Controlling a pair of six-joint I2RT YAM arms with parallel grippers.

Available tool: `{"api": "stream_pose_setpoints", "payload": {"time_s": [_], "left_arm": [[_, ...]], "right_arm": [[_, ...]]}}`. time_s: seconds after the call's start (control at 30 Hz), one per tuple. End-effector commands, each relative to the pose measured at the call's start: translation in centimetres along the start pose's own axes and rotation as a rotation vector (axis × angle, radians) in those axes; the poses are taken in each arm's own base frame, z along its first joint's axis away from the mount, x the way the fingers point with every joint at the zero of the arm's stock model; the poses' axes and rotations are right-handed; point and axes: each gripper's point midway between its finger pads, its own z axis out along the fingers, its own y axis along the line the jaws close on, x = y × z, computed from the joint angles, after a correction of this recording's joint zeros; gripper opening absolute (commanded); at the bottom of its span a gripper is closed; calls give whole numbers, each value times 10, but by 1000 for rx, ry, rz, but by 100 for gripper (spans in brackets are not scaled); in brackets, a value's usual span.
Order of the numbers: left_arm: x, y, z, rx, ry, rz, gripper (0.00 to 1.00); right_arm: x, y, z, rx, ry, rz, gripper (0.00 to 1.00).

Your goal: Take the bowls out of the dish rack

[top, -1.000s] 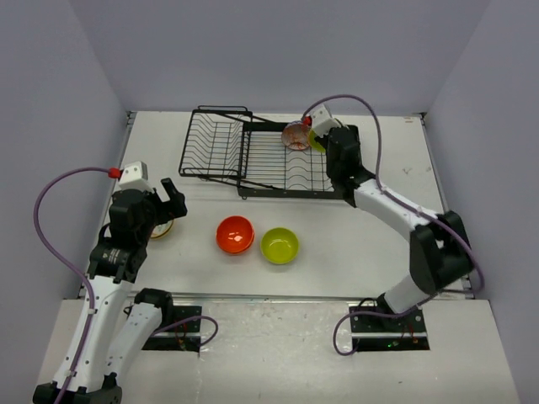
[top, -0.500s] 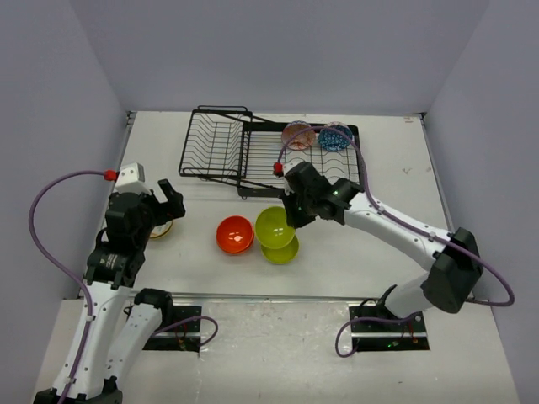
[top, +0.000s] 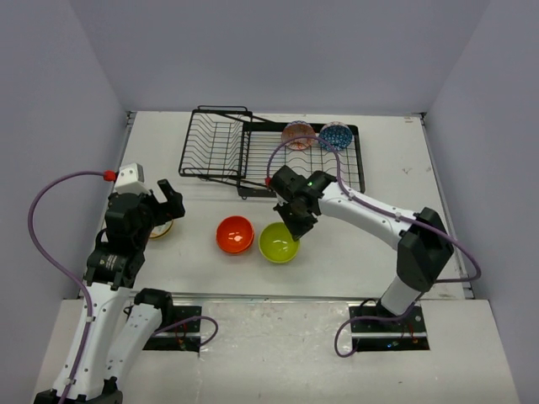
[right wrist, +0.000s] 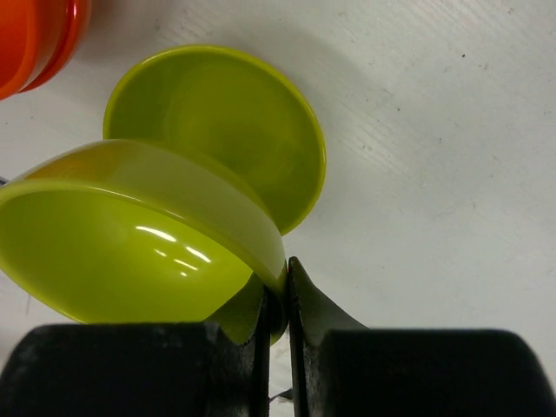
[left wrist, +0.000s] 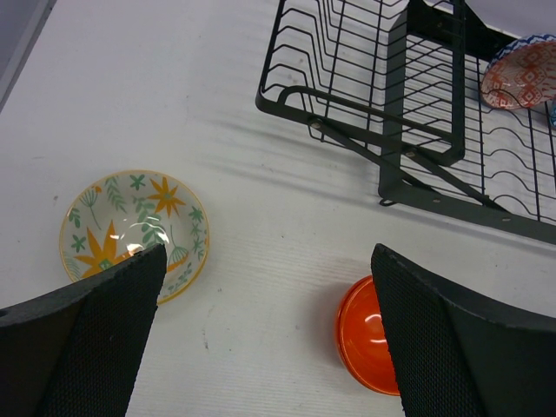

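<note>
The black wire dish rack (top: 253, 156) stands at the back, its deep basket on the left and its flat tray on the right. A red-patterned bowl (top: 297, 135) and a blue-patterned bowl (top: 335, 136) stand in the tray's far end. My right gripper (right wrist: 280, 300) is shut on the rim of a lime green bowl (right wrist: 130, 252). It holds that bowl tilted, just above a second lime green bowl (right wrist: 234, 130) on the table. An orange bowl (top: 236, 234) sits to their left. My left gripper (left wrist: 269, 347) is open and empty, over the table between a floral bowl (left wrist: 135, 228) and the orange bowl (left wrist: 365, 343).
In the top view the two lime bowls (top: 279, 243) overlap in front of the rack, with my right gripper (top: 292, 220) at their far edge. The floral bowl (top: 162, 228) is mostly hidden under my left gripper (top: 162, 206). Grey walls enclose the table.
My right arm lifted the lime green bowl out of the rack's far end, carried it forward and lowered it over the lime bowl on the table. The left arm barely moved.
</note>
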Motion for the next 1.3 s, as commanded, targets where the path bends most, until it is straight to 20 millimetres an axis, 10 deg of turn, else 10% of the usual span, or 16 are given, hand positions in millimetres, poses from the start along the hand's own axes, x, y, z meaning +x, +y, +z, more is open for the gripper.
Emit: {"api": "stream_pose_setpoints", "payload": {"time_s": [0.0,0.87,1.27], "left_arm": [[-12,-4,-2,13,-46,6,100],[-13,-5,-2,18,-46,6,100],[-12,-5,-2,18,-46,6,100]], "right_arm": [[-16,-3,-1,11,-6,2,0],[-16,-6,37,-38,53,17,22],[-43,-38,-26,78,-166,47,57]]}}
